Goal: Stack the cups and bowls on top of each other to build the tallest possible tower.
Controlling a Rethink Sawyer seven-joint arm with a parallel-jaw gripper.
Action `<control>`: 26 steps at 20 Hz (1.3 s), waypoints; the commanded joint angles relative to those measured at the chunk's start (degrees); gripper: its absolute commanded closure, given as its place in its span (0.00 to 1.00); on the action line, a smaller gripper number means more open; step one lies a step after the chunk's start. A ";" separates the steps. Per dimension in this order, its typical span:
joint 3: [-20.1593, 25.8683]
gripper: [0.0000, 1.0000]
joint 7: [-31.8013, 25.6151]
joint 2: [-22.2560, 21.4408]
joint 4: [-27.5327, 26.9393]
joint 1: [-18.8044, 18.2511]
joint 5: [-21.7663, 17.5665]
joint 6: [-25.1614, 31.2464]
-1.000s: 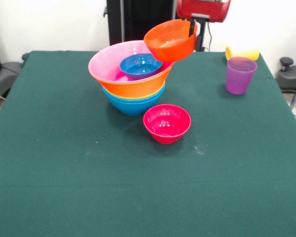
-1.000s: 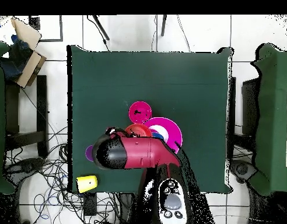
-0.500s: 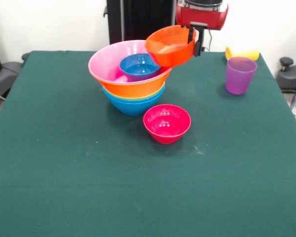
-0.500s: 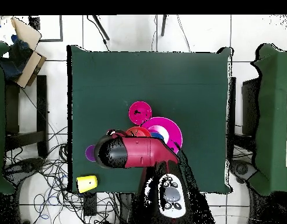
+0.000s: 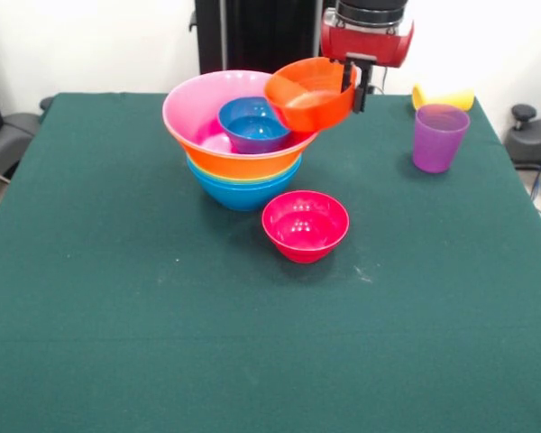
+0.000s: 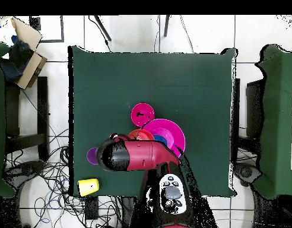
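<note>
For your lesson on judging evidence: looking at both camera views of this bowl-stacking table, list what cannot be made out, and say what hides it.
- Overhead view: the arm covers the orange-red bowl and part of the tower.
- Front view: the pink bowl and orange bowl hide how many bowls sit nested beneath.
- Front view: the purple cup hides part of the yellow cup.

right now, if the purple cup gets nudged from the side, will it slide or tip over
Probably tips rather than slides: the purple cup stands upright, taller than wide, on a cloth-like green table that likely grips its base. It looks like thin, light plastic, so it should survive a fall, then may roll.
</note>
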 commanded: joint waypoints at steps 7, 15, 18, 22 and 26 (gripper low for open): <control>2.62 1.00 -1.03 -8.65 3.93 -0.33 -2.09 6.26; 2.18 1.00 -9.04 -27.42 2.10 -1.54 2.01 34.84; 2.89 1.00 -10.03 -27.03 2.32 -2.94 1.22 33.85; 4.92 1.00 -10.79 -22.74 3.49 -6.22 -0.44 26.81; 6.17 1.00 -10.34 -20.03 4.47 -8.18 -2.32 21.94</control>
